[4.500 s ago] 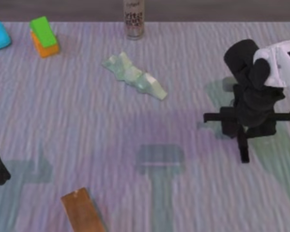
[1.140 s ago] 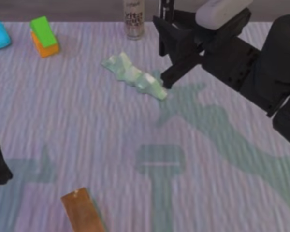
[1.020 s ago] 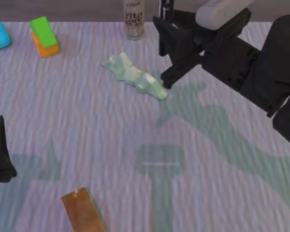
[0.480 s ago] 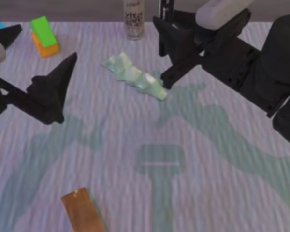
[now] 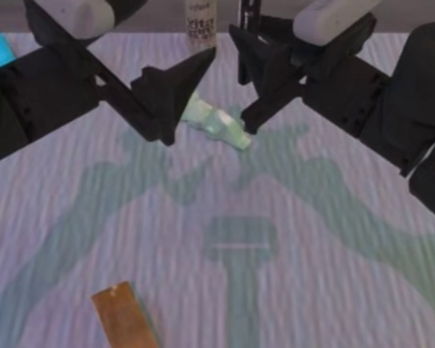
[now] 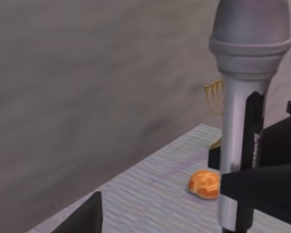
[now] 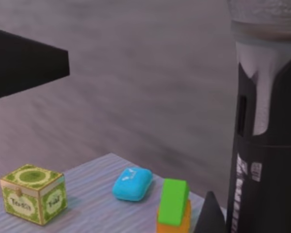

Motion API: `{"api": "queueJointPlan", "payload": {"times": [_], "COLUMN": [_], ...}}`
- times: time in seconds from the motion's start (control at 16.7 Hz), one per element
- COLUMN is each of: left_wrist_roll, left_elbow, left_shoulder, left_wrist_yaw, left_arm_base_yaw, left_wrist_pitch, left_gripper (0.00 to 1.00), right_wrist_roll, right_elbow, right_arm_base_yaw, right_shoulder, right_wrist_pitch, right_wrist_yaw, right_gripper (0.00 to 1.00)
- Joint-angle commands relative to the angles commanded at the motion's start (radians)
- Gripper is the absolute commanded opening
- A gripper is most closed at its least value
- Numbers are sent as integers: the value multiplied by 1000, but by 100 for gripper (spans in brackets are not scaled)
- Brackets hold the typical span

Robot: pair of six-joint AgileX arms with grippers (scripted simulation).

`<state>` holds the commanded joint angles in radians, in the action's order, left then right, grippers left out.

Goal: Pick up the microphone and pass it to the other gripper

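Slim black-handled, grey-mesh-headed microphone (image 6: 247, 111) upright, clamped in right gripper (image 5: 248, 87); open-fingered left gripper (image 5: 175, 90) just beside it.

Microphone (image 6: 242, 145) upright, grey mesh head up, black-and-silver handle in right gripper (image 5: 248, 80); left gripper (image 5: 175, 94) near, facing.
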<state>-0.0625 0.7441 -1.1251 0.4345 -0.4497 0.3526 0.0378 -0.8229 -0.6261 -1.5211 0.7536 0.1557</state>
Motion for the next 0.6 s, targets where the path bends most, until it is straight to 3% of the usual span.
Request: {"api": "queueJointPlan", "payload": {"times": [0.36, 0.6], "left_wrist_roll": [0, 1], "left_elbow": [1, 90], "left_shoulder": [-4, -122], "left_wrist_yaw": [-1, -37], "left_arm_base_yaw": [1, -43], "left_wrist_pitch": [0, 36], "left_gripper": [100, 100], "right_wrist_roll": [0, 0], "right_elbow": [0, 0], "right_arm_base_yaw": [0, 0], "right_shoulder": [0, 0], "right_wrist_pitch": [0, 0], "right_wrist_yaw": [0, 0], "right_gripper": [0, 0]}}
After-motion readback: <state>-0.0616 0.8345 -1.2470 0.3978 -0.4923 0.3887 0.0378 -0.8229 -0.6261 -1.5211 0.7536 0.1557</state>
